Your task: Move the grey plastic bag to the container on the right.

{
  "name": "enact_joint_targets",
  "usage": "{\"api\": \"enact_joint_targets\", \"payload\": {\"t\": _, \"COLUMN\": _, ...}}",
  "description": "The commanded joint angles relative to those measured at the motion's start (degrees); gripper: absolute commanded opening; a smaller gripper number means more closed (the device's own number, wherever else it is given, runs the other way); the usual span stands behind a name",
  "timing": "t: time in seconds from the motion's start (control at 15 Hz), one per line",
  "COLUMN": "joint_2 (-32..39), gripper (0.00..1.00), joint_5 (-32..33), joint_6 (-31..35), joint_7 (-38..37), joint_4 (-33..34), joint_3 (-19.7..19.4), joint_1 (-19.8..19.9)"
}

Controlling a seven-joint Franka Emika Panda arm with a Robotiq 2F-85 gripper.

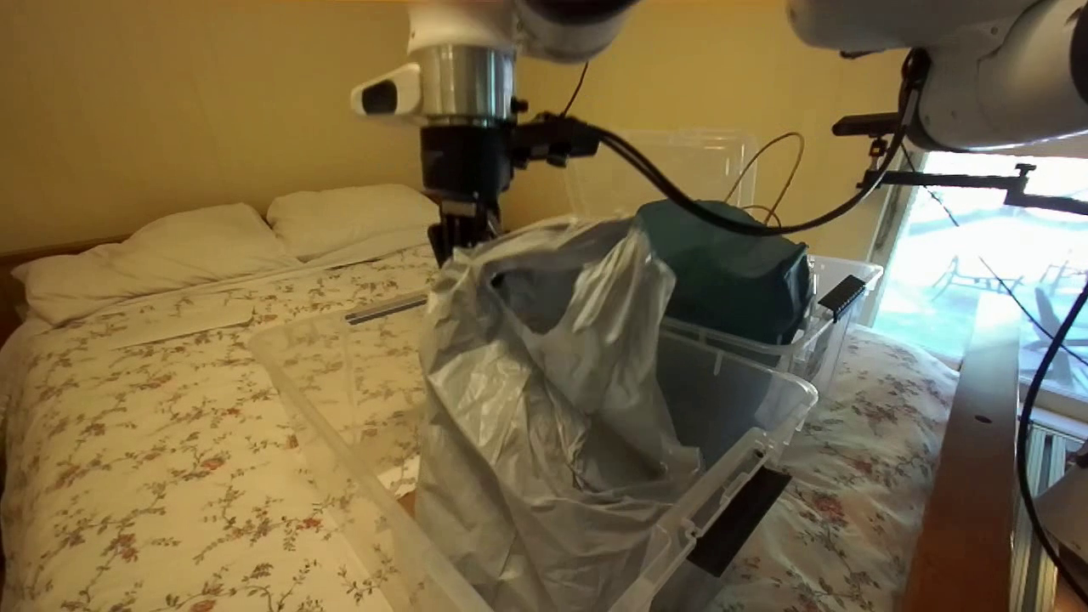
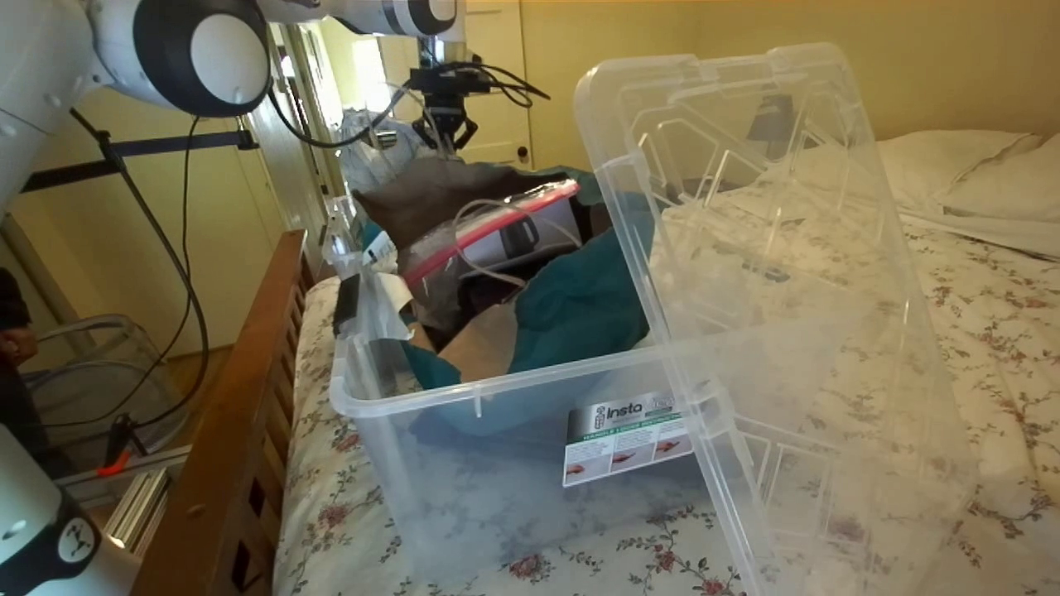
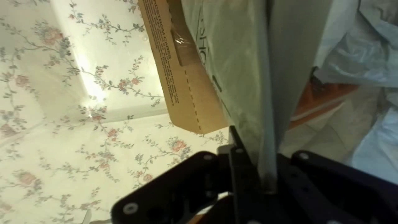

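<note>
My end effector [image 3: 262,161] has its black fingers [image 3: 241,175] drawn together on a fold of the grey plastic bag [image 1: 544,408] in the wrist view. In an exterior view my silver-and-black wrist [image 1: 467,119] points straight down at upper centre, my white arm [image 1: 977,68] along the top edge. The bag is inside the near clear plastic container [image 1: 716,495], lower centre, rising above its rim. Behind it, right of centre, a dark green fabric bag [image 1: 722,276] sits in another clear container [image 1: 826,342].
</note>
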State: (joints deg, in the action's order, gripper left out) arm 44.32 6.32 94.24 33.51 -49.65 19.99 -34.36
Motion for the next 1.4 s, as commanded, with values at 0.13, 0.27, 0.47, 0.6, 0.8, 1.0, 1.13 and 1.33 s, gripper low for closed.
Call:
{"api": "enact_joint_targets", "payload": {"t": 0.13, "joint_2": -4.38, "gripper": 0.01, "joint_5": 0.92, "joint_6": 0.15, "joint_7": -4.60, "joint_4": -2.01, "joint_3": -0.51, "joint_1": -0.85}}
{"api": "enact_joint_targets", "payload": {"t": 0.27, "joint_2": -5.06, "gripper": 0.00, "joint_5": 0.89, "joint_6": 1.61, "joint_7": -6.00, "joint_4": -2.46, "joint_3": -0.86, "joint_1": -0.99}}
{"api": "enact_joint_targets", "payload": {"t": 0.47, "joint_2": -9.39, "gripper": 0.00, "joint_5": 1.37, "joint_6": 5.64, "joint_7": -11.14, "joint_4": -3.70, "joint_3": -2.40, "joint_1": 0.11}}
{"api": "enact_joint_targets", "payload": {"t": 0.6, "joint_2": -12.24, "gripper": 0.00, "joint_5": 1.71, "joint_6": 5.31, "joint_7": -13.86, "joint_4": -4.20, "joint_3": -3.54, "joint_1": 0.63}}
{"api": "enact_joint_targets", "payload": {"t": 0.8, "joint_2": -16.13, "gripper": 0.00, "joint_5": 2.42, "joint_6": 4.77, "joint_7": -18.44, "joint_4": -4.04, "joint_3": -5.41, "joint_1": 0.82}}
{"api": "enact_joint_targets", "payload": {"t": 1.0, "joint_2": -19.70, "gripper": 0.00, "joint_5": 4.03, "joint_6": 4.11, "joint_7": -23.58, "joint_4": -3.02, "joint_3": -7.59, "joint_1": 0.00}}
{"api": "enact_joint_targets", "payload": {"t": 1.13, "joint_2": -22.02, "gripper": 0.00, "joint_5": 5.26, "joint_6": 3.07, "joint_7": -27.67, "joint_4": -2.18, "joint_3": -8.91, "joint_1": -0.23}}
{"api": "enact_joint_targets", "payload": {"t": 1.33, "joint_2": -18.78, "gripper": 0.01, "joint_5": 3.67, "joint_6": 2.85, "joint_7": -23.91, "joint_4": -2.98, "joint_3": -8.18, "joint_1": 0.66}}
